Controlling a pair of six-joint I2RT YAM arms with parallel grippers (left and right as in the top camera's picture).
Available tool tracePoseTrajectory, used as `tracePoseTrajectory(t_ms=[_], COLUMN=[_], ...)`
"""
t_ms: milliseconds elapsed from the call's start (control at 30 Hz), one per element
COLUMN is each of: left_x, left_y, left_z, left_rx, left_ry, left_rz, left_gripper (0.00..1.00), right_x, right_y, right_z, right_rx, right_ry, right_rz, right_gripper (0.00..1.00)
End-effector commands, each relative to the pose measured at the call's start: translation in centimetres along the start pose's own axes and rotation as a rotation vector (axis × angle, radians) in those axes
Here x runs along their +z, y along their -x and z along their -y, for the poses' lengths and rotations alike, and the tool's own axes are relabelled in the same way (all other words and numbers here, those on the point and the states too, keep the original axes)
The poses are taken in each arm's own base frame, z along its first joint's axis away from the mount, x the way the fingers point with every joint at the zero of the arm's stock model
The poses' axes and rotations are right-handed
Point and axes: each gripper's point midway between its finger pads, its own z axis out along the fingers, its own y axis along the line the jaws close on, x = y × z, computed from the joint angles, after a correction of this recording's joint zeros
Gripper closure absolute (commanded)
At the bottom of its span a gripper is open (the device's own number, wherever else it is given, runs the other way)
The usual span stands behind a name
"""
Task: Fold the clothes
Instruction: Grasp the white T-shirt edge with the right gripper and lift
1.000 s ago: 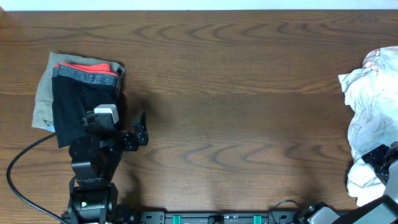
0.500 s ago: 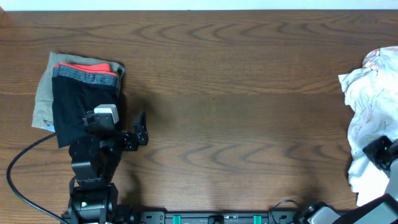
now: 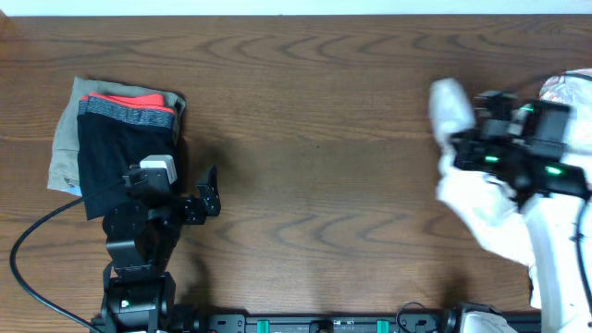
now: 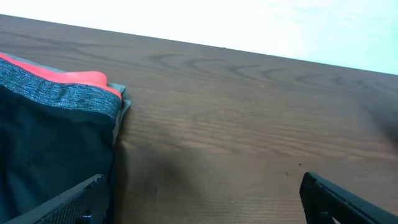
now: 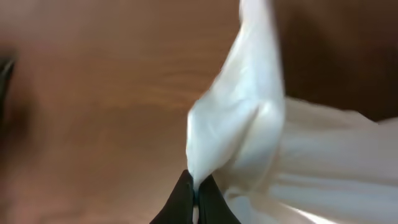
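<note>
Desk (image 3: 324,83) of brown wood is filling the overhead view. At its right edge, a white heap (image 3: 553,277) of unfolded clothes is lying, and 1 white garment (image 3: 472,199) is stretching out of it toward the middle, blurred. At the far left, well apart from the heap, a folded stack (image 3: 116,139) is sitting, with a black piece (image 4: 43,149) on top.

The right arm (image 3: 518,148) is hanging over the white garment. The right gripper (image 5: 196,190) is clenching a thin pinch of white cloth, and the rest is draping away from it. The left arm (image 3: 139,231) is resting beside the folded stack. The left gripper (image 4: 203,183) is standing spread wide and grasping nothing.

The step in hand seems to be drawing this garment free of the heap. To do it well, the right gripper should be pulling slowly toward the bare middle of the desk, so that no second piece is dragging along. The pinch looks small, so a jerk could be slipping the cloth loose. The left gripper would be helping by taking a second edge to spread the cloth flat.

Counted: 1 desk, 1 heap, 1 stack, 2 arms, 2 grippers. The stack is showing 3 colours: khaki, orange and black. The number of pieces in the heap is impossible to tell.
</note>
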Motion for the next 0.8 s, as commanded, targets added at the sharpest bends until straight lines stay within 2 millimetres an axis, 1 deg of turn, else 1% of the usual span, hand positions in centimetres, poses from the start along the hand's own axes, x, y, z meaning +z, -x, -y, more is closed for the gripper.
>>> tracePoseTrajectory(t_ms=[0,33,133,167,200,267,333,400,433,467,533,567,633,700,767], left_x=[-0.3,-0.3,-0.3,-0.3,-0.3,-0.3,-0.3,-0.3,-0.3,-0.3,-0.3,-0.3,-0.3,-0.3,-0.3], left_y=[0.9,0.9,0.9,0.9,0.9,0.9,1.0,1.0,1.0,1.0,0.9,0.9,0.9,0.9,0.9], left_z=[0.6,0.6,0.6,0.6,0.6,0.6,0.6,0.6,0.6,0.6,0.6,0.6,0.6,0.6,0.6], left_rx=[-0.002,-0.002,-0.002,-0.002,-0.002,-0.002,-0.002,-0.002,-0.002,-0.002,-0.002,-0.002,-0.002,-0.002,-0.002], left_ry=[-0.023,-0.023,-0.023,-0.023,-0.023,-0.023,-0.023,-0.023,-0.023,-0.023,-0.023,-0.023,-0.023,-0.024,-0.024], left_rz=[0.02,0.02,0.02,0.02,0.02,0.02,0.02,0.02,0.02,0.02,0.02,0.02,0.02,0.02,0.02], left_gripper=[0.02,0.02,0.02,0.02,0.02,0.02,0.02,0.02,0.02,0.02,0.02,0.02,0.02,0.02,0.02], right_x=[2.4,3.4,5.9,6.9,7.8,9.3,10.3,10.5,10.3,9.9,8.7,8.1,7.1,6.7,6.8], right_y=[-1.2,-1.8,-3.1,-3.5,-3.7,-3.7,-2.8,-1.1,0.2,1.4,3.6,4.4,5.4,5.1,3.8], right_z=[-4.3,-5.5,-7.9,-8.5,-9.0,-9.4,-9.4,-9.0,-8.8,-8.7,-8.3,-8.0,-7.2,-6.1,-4.8], right_rx=[-0.13,-0.162,-0.23,-0.25,-0.264,-0.292,-0.288,-0.268,-0.264,-0.264,-0.26,-0.255,-0.236,-0.211,-0.191], right_ry=[0.084,0.1,0.134,0.144,0.149,0.144,0.121,0.087,0.073,0.066,0.051,0.039,0.022,0.0,-0.029], right_rz=[-0.07,-0.096,-0.148,-0.159,-0.164,-0.158,-0.12,-0.052,-0.004,0.033,0.098,0.119,0.132,0.103,0.043], right_gripper=[0.99,0.98,0.98,0.92,0.8,0.71,0.65,0.53,0.49,0.47,0.48,0.51,0.58,0.66,0.66])
